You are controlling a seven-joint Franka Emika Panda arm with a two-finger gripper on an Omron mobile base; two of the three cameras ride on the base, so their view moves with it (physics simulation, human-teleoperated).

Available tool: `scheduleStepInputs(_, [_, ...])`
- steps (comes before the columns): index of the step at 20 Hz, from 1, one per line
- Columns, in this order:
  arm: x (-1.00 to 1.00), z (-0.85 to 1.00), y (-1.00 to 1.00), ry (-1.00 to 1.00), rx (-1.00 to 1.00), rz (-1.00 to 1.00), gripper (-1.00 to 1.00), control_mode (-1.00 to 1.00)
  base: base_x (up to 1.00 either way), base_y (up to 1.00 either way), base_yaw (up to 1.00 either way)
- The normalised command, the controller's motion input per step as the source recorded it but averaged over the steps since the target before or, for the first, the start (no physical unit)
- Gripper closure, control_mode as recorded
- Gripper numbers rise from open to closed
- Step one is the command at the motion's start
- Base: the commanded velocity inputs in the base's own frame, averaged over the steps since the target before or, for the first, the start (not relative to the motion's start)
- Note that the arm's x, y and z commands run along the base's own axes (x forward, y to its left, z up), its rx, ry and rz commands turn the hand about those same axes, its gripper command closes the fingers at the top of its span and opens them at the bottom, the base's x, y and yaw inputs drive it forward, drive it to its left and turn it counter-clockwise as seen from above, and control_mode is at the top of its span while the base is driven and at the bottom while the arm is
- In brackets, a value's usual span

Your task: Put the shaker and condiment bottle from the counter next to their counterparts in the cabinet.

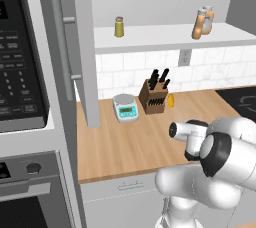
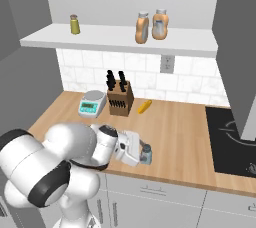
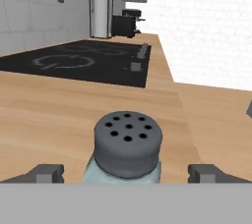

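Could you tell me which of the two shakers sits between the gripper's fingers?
The blue-grey shaker on the counter; the olive-yellow shaker stands up on the cabinet shelf.

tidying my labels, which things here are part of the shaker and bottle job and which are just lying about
Part of the job:
- shaker, between the open tool fingers
- two orange bottles on the cabinet shelf
- olive-yellow shaker
- counter

Lying about:
- knife block
- kitchen scale
- small yellow item
- cooktop
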Motion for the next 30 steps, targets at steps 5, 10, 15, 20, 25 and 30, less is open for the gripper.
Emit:
scheduleStepInputs(5, [0.1, -0.19, -0.03, 0.0, 0.0, 0.0, -1.0, -1.0, 0.0, 0.0, 0.0])
scheduleStepInputs(10, [0.04, -0.13, -0.15, 0.0, 0.0, 0.0, -1.0, -1.0, 0.0, 0.0, 0.0])
scheduleStepInputs(15, [0.0, -0.2, -0.01, 0.0, 0.0, 0.0, 1.0, -1.0, 0.0, 0.0, 0.0])
scheduleStepInputs(20, [0.0, -0.11, -0.01, 0.0, 0.01, 0.0, 1.0, -1.0, 0.0, 0.0, 0.0])
scheduleStepInputs(25, [-0.08, 0.55, 0.03, -0.01, 0.0, 0.12, 1.0, -1.0, 0.0, 0.0, 0.0])
scheduleStepInputs(30, [-0.02, 0.78, 0.08, 0.0, 0.0, 0.23, 1.0, -1.0, 0.0, 0.0, 0.0])
